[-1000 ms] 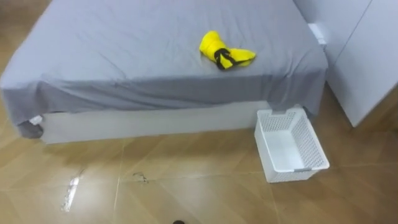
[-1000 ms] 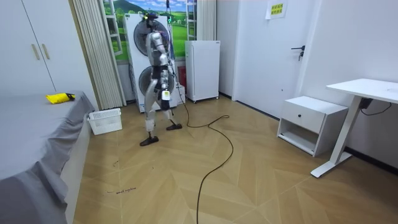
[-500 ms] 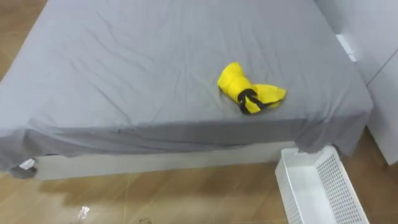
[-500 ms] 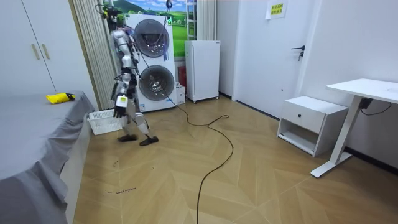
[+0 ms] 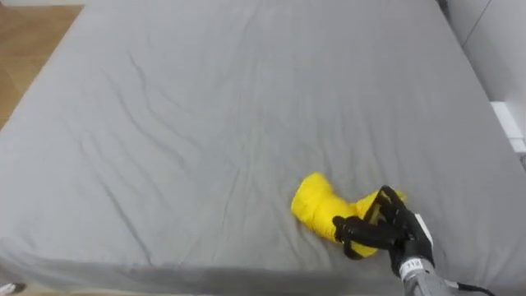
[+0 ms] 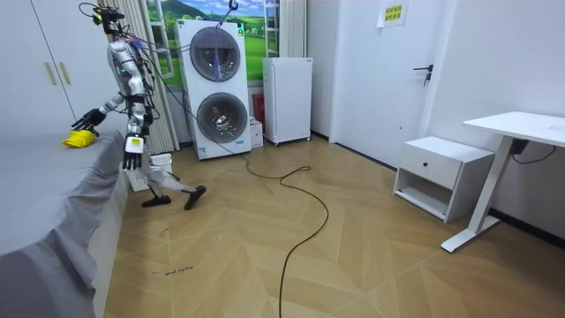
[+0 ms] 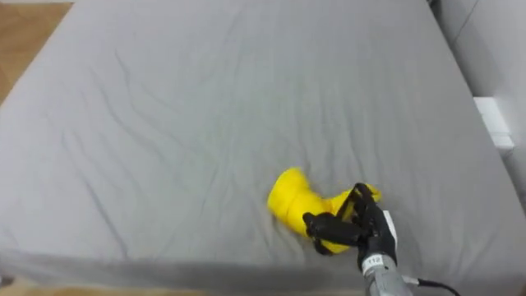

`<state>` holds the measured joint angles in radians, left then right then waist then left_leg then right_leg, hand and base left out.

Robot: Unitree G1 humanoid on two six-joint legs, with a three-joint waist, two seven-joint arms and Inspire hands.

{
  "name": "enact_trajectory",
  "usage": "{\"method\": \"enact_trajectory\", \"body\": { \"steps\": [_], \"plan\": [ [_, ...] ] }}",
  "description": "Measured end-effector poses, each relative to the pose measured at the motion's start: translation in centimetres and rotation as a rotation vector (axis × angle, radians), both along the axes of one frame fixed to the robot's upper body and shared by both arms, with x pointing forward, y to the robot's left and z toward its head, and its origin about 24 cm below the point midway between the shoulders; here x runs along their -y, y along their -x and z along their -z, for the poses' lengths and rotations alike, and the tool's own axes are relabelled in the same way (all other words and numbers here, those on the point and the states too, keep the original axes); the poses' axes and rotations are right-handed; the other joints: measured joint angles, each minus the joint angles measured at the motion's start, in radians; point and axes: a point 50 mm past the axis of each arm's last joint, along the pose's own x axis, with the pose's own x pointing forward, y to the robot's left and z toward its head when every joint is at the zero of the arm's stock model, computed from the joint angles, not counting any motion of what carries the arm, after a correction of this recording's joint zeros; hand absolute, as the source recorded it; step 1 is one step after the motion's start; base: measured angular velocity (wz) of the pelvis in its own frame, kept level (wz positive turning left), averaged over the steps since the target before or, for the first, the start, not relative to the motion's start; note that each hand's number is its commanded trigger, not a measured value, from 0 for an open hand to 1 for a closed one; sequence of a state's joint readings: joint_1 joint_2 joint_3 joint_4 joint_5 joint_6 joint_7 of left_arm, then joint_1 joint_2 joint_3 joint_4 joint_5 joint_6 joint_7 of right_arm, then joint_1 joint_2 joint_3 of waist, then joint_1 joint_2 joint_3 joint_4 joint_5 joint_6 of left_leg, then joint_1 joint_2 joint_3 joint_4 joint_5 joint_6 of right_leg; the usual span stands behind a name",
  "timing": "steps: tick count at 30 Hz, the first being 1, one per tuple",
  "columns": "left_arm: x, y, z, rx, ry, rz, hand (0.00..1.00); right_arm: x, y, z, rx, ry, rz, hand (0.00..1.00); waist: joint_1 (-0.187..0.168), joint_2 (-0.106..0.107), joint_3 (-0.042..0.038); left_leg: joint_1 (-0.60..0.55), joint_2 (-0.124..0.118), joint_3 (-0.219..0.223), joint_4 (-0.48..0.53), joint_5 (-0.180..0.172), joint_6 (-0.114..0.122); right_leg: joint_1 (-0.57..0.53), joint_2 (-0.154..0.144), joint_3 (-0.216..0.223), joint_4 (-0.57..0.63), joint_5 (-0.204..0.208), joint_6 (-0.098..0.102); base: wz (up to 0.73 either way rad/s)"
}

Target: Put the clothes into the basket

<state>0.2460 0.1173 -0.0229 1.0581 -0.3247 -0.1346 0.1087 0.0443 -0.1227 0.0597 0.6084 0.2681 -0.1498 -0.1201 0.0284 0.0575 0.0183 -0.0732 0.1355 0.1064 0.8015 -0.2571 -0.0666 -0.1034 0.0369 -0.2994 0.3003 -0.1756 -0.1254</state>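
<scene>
A yellow garment (image 5: 316, 205) with a black band lies bunched on the grey bed sheet (image 5: 205, 123), near the bed's front edge. My right hand (image 5: 380, 230) comes in from the lower right and lies on the garment's right part, fingers stretched over the cloth and thumb towards its middle. In the room view I stand leaning over the bed's edge, right hand (image 6: 88, 117) out at the yellow garment (image 6: 79, 139). My left hand (image 6: 131, 162) hangs at my side. The white basket (image 6: 161, 160) stands on the floor by the bed, partly behind my legs.
A white cupboard (image 5: 505, 123) flanks the bed's right side. Behind me are a stacked washer and dryer (image 6: 216, 88), a white fridge (image 6: 287, 88) and a dark cable (image 6: 300, 203) across the wooden floor. A nightstand (image 6: 441, 172) and a desk (image 6: 521, 132) stand at the room view's right.
I have walked from the washers to the bed and leaned over it. The eye view has closed in on the sheet. My right hand has come onto the yellow garment.
</scene>
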Motion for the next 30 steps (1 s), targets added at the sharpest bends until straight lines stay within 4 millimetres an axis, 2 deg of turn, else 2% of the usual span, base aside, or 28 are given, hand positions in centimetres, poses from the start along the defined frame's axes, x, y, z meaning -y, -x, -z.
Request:
{"method": "enact_trajectory", "body": {
  "steps": [1, 2, 3, 4, 5, 6, 9, 13, 15, 18, 24, 30],
  "plan": [
    [-0.1, -0.1, 0.0, 0.004, 0.0, -0.002, 0.0, 0.1, 0.0, -0.1, 0.006, 0.004, 0.009, 0.0, 0.003, -0.003, 0.0007, -0.035, -0.001, -0.002, -0.016, -0.018, 0.001, 0.006, -0.001, 0.002, -0.008, -0.002, 0.003, -0.07],
    [-0.1, -0.2, -0.1, 0.013, 0.004, -0.016, 0.0, 0.1, -0.3, -0.4, 0.015, 0.023, 0.017, 0.0, 0.008, -0.006, 0.0002, -0.087, -0.013, -0.002, -0.075, -0.052, 0.007, 0.014, -0.009, 0.014, -0.013, -0.006, 0.01, -0.21],
    [-0.1, -0.2, -0.1, 0.019, 0.011, -0.032, 0.0, 0.1, -0.4, -0.6, 0.019, 0.039, 0.023, 0.0, 0.012, -0.009, -0.0033, -0.121, -0.028, -0.003, -0.18, -0.055, 0.008, 0.016, -0.018, 0.034, -0.012, -0.012, 0.022, -0.31],
    [0.0, -0.2, -0.1, 0.02, 0.012, -0.032, 0.0, 0.1, -0.5, -0.8, 0.025, 0.042, 0.026, 0.0, 0.018, -0.012, -0.0033, -0.134, -0.032, 0.0, -0.243, -0.052, 0.005, 0.016, -0.021, 0.045, -0.011, -0.015, 0.027, -0.51],
    [0.0, -0.2, -0.1, 0.019, 0.013, -0.033, 0.0, 0.0, -0.6, -1.1, 0.04, 0.043, 0.034, 0.0, 0.034, -0.013, -0.0048, -0.149, -0.042, 0.002, -0.352, 0.008, 0.036, 0.014, -0.027, 0.072, -0.002, -0.023, 0.04, -0.63],
    [-0.1, 0.3, 0.0, 0.007, 0.009, -0.037, 0.0, -0.2, -0.5, -1.1, 0.04, 0.043, 0.032, 0.0, 0.042, -0.018, -0.0181, -0.133, -0.059, 0.002, -0.407, 0.052, 0.058, 0.013, -0.041, 0.106, 0.01, -0.032, 0.059, -0.6],
    [-0.1, 0.8, 0.0, -0.014, 0.007, -0.026, 0.0, -0.3, -0.9, -2.1, 0.084, 0.048, 0.02, 0.0, 0.031, -0.039, -0.0275, -0.083, -0.097, 0.024, -0.492, 0.076, 0.08, 0.024, -0.055, 0.128, -0.029, -0.023, 0.087, -0.21],
    [-0.2, 0.8, 0.1, -0.031, 0.006, -0.007, 0.0, -0.9, -0.6, -1.9, 0.081, 0.063, -0.01, 0.0, 0.033, -0.045, -0.0262, -0.058, -0.113, 0.025, -0.536, 0.078, 0.084, 0.032, -0.065, 0.13, -0.057, -0.016, 0.094, -0.09],
    [-0.5, -0.1, 0.1, -0.027, 0.005, 0.002, 0.0, -2.0, -0.6, -1.8, 0.079, 0.075, -0.071, 0.0, 0.03, -0.053, -0.0153, -0.067, -0.115, 0.024, -0.545, 0.078, 0.084, 0.028, -0.068, 0.119, -0.067, -0.016, 0.095, 0.0],
    [-0.5, -1.1, 0.1, -0.031, 0.008, 0.016, 0.0, -3.1, -0.2, -1.1, 0.039, 0.069, -0.141, 0.0, 0.029, -0.059, -0.0113, -0.076, -0.123, 0.02, -0.552, 0.078, 0.084, 0.027, -0.068, 0.102, -0.082, -0.016, 0.095, 0.1],
    [-0.5, -1.5, 0.2, -0.041, -0.002, 0.027, 0.0, -4.3, 1.5, 1.2, -0.087, 0.08, -0.246, 0.0, 0.029, -0.066, -0.0125, -0.107, -0.128, 0.02, -0.563, 0.083, 0.086, -0.008, -0.072, 0.091, -0.082, -0.015, 0.097, 0.0],
    [-0.9, -1.6, 0.1, -0.038, -0.011, 0.029, 0.0, -4.4, 2.1, 1.8, -0.118, 0.135, -0.334, 0.0, 0.026, -0.075, -0.016, -0.127, -0.13, 0.013, -0.56, 0.083, 0.087, -0.019, -0.075, 0.064, -0.085, -0.013, 0.099, 0.05]
  ]
}}
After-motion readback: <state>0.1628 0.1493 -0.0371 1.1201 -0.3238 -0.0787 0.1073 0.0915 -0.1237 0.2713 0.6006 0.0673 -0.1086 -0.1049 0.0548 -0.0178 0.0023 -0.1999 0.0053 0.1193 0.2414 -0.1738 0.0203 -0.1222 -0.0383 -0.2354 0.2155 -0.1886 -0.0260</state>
